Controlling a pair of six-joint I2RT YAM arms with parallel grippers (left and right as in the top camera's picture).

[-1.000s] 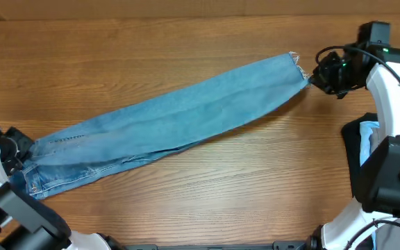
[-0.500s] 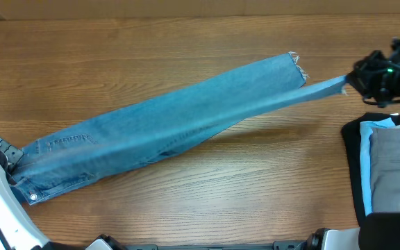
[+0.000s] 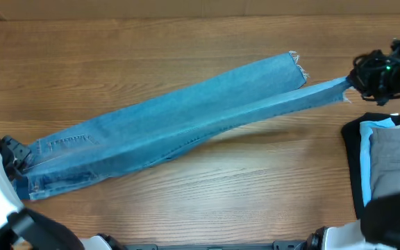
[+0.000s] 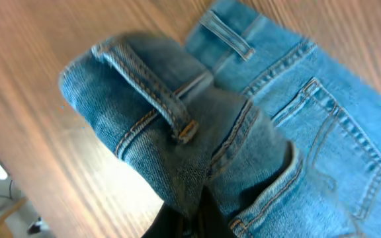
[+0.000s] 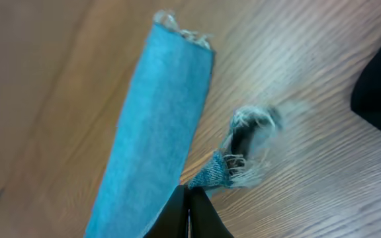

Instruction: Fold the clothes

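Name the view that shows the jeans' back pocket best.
Left wrist: the back pocket is close up, stitching sharp. Overhead shows it tiny, a faint stitch line; right wrist shows only a leg's frayed hem.

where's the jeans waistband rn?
Overhead view: the waistband of the light blue denim jeans is at the left end of the brown wooden table, near its front edge, clamped in the left claw.

wooden table (image 3: 186,208) | right edge: grey garment (image 3: 394,167) over cyan garment (image 3: 365,158), black garment (image 3: 351,170)
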